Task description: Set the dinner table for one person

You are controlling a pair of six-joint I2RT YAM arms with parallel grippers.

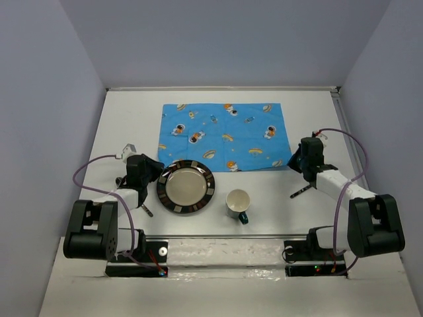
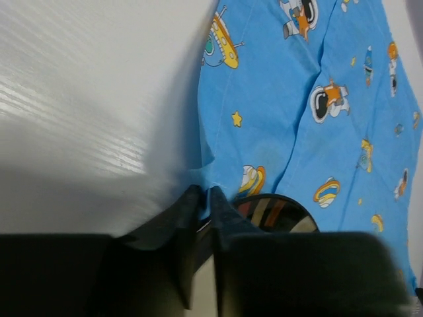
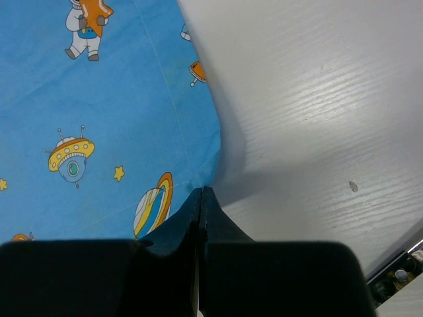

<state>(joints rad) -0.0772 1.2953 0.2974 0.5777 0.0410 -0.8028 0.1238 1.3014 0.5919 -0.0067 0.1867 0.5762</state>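
Observation:
On the white dinner table [image 1: 125, 125] a blue cartoon-printed mat [image 1: 225, 132] is spread at the back middle. My left gripper [image 1: 157, 166] is at the mat's near left corner. In the left wrist view its jaws [image 2: 203, 191] stand a narrow gap apart, with the blue corner [image 2: 210, 177] showing between the tips. My right gripper [image 1: 295, 162] is at the near right corner. In the right wrist view it [image 3: 200, 191] is shut on that corner of the mat [image 3: 119, 99], which rises slightly off the table [image 3: 317, 99].
A dark-rimmed plate [image 1: 186, 187] with a cream middle lies just in front of the mat, close to my left gripper, its rim [image 2: 277, 211] showing in the left wrist view. To its right stands a white mug [image 1: 238, 203]. One utensil [image 1: 147, 210] lies by my left arm, another [image 1: 301, 192] by my right.

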